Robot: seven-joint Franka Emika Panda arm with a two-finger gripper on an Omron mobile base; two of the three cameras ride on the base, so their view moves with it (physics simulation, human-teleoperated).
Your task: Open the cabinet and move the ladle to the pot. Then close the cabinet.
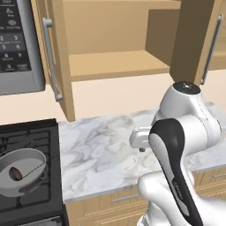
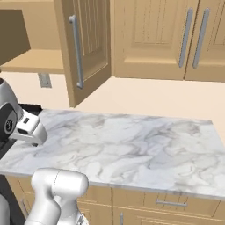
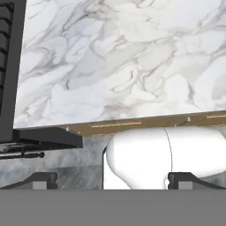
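The ladle (image 1: 20, 172), with its thin dark wire handle and small brown bowl, lies in the grey pot (image 1: 9, 187) at eight o'clock on the stove. The cabinet (image 1: 114, 64) stands open, its shelf apparently bare. The gripper (image 3: 112, 180) has its fingers spread wide, holding nothing, over the marble counter (image 1: 101, 150).

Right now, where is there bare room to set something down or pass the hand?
Marble counter is bare from the stove edge rightward. The open cabinet shelf is bare too. Crowded: the stove, where the pot holds the ladle.
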